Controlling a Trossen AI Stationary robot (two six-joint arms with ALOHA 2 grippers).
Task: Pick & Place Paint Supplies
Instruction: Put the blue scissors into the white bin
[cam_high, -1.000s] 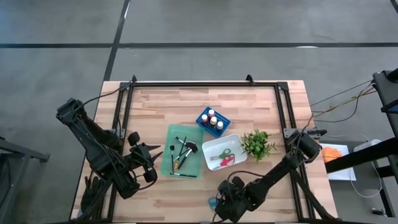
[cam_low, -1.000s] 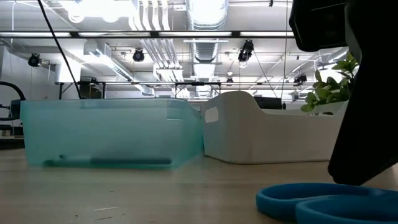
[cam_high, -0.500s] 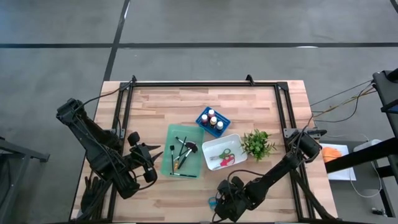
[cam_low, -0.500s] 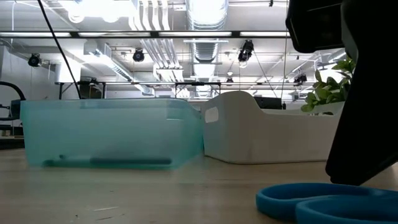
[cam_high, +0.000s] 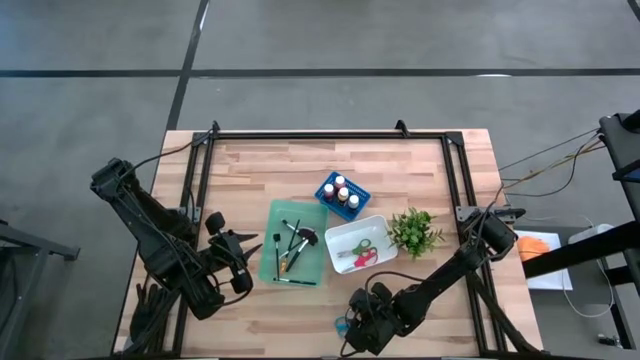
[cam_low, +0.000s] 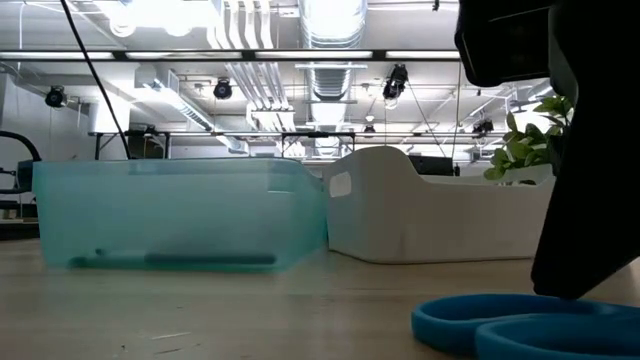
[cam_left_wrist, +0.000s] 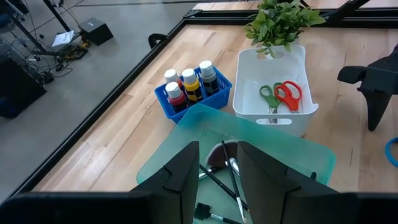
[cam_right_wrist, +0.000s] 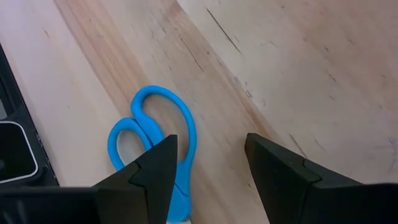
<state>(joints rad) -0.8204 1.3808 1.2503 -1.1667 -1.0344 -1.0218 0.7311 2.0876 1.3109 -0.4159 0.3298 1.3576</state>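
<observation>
Blue-handled scissors lie flat on the wood near the table's front edge, and show in the low view. My right gripper stands open over them, pointing steeply down; the finger loops lie ahead of one finger. The blades run out of view beside that finger. My left gripper waits open, raised, left of the teal tray that holds several brushes. Paint bottles stand in a blue basket. Green and red scissors lie in the white bin. My right gripper comes at the blue scissors from above, slanting. One finger covers part of the handles. Whether it touches them I cannot tell. The scissors lie flat on the table.
A small leafy plant stands right of the white bin. A black frame runs along the table's far edge and sides. Bare wood lies near the front edge left of the scissors and along the far side.
</observation>
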